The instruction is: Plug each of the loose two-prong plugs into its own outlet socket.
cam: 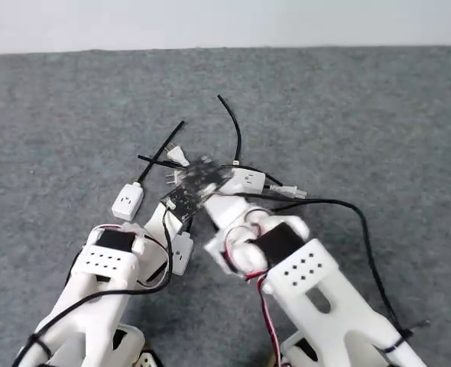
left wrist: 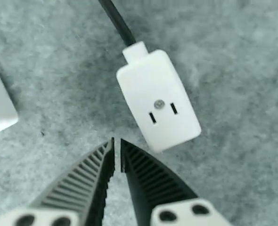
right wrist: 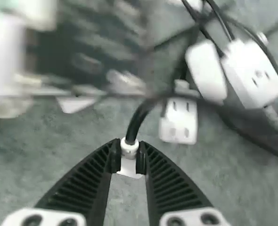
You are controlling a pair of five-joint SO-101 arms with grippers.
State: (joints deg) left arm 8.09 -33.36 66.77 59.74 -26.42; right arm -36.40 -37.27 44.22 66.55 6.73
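My right gripper (right wrist: 128,151) is shut on a small white plug (right wrist: 128,162) whose black cord (right wrist: 140,117) runs away from the fingers. In the high view the right gripper (cam: 201,174) sits in the cord tangle at the table's middle. Just beyond the held plug lies a white outlet socket (right wrist: 178,121), slots up. My left gripper (left wrist: 116,141) is shut on nothing, its tips just short of another white socket (left wrist: 158,106) lying face up. In the high view the left gripper (cam: 181,200) is close beside the right one. A loose plug (cam: 178,156) lies behind them.
Grey carpet covers the table (cam: 378,115). More white sockets lie at the left (cam: 128,202), near the left arm (cam: 182,252) and at the right (cam: 248,181). Another plug (cam: 288,191) lies to the right. Black cords (cam: 237,130) cross the middle.
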